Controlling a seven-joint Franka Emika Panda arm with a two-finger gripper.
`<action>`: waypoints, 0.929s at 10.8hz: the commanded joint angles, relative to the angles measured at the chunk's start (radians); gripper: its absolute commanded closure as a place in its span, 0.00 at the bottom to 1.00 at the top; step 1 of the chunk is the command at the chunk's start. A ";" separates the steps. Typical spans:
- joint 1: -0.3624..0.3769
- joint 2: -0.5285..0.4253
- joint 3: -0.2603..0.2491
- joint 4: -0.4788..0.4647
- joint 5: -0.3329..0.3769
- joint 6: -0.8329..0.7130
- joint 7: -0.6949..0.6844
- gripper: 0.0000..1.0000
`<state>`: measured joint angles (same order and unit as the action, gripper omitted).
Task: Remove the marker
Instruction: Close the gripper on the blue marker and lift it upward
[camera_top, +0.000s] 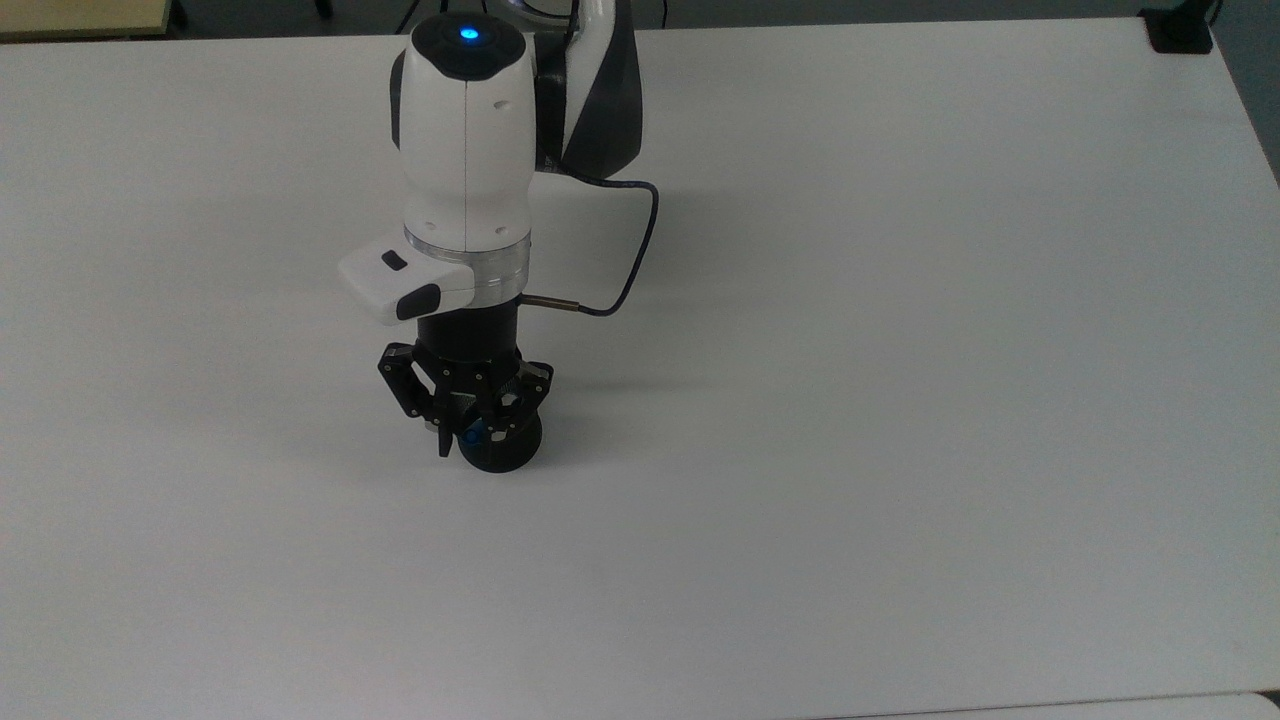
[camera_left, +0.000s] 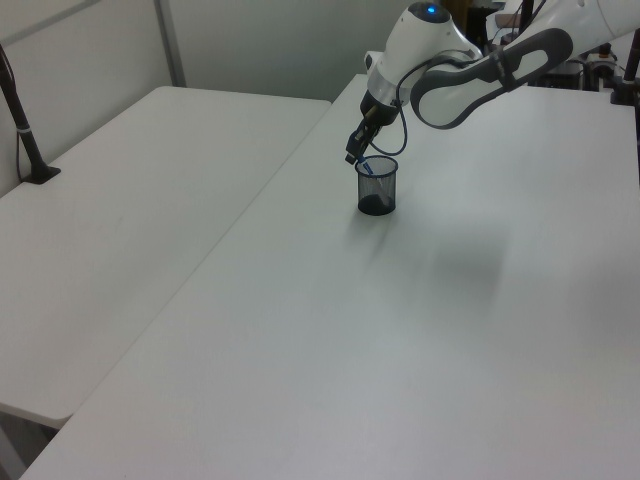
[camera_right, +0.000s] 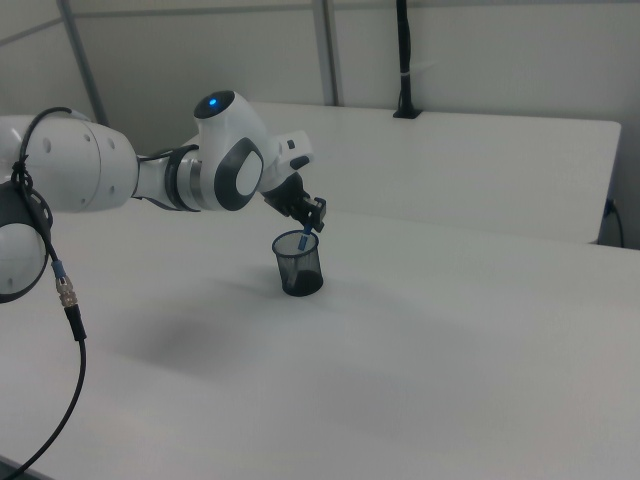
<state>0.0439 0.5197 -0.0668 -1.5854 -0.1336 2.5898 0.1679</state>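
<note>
Right at the rim of the black mesh cup (camera_right: 298, 264) the gripper (camera_top: 468, 430) hangs tilted, its fingers reaching down around the blue cap end of the marker (camera_right: 308, 238). From where I look, the fingers stand close on either side of that cap, but I cannot tell whether they have actually clamped it or are merely bracketing it.

Directly below and between the fingers, the marker leans inside the cup, its capped end poking just above the rim on the right view's right side, the barrel running down into the mesh.

To my eye the step in hand is securing a grip on the marker's top. Done well, I reckon the fingers should close on the cap or just under it, without nipping the cup's wire edge, which sits very near the lower fingertip. Once gripped, the pull ought to follow the lean of the marker, up and out along its own line, so the barrel does not lever against the rim and tip the light cup over.

Beyond the cup, the white worktop (camera_top: 900, 400) spreads bare on all sides, offering plenty of room to set the marker down.
</note>
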 joint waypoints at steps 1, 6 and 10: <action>0.007 -0.001 -0.002 0.005 -0.018 0.016 0.031 0.85; 0.001 -0.049 -0.001 0.007 -0.006 0.013 0.053 0.89; -0.030 -0.150 -0.002 0.007 -0.012 -0.011 0.071 0.89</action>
<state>0.0261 0.4444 -0.0676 -1.5430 -0.1336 2.5911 0.2160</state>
